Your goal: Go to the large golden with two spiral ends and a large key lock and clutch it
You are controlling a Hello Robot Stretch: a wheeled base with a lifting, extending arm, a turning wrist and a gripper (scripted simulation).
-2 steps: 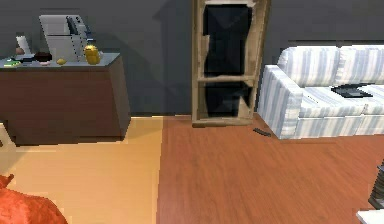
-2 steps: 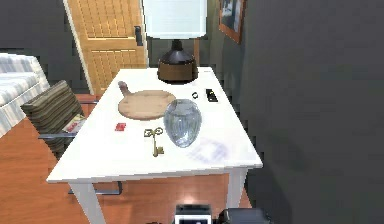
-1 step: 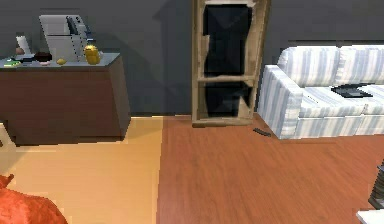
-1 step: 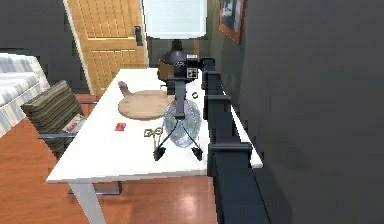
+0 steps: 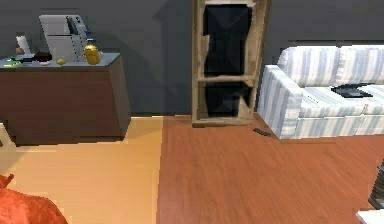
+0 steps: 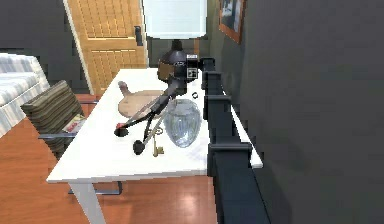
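A white table [image 6: 110,168] bears one glass bowl [image 6: 181,125], one board [image 6: 135,100] and perhaps one golden key [image 6: 157,149]. Whether the gripper [image 6: 130,138] nearby holds anything, I cannot tell.

The dark square-bar arm [image 6: 228,150] rises from the arm side view's bottom edge, two small white marked squares [image 6: 190,70] at its far end. Left of them the dark two-fingered hand [image 6: 132,138] angles its thin fingers [image 6: 140,115] down-left (whether it holds anything cannot be told).
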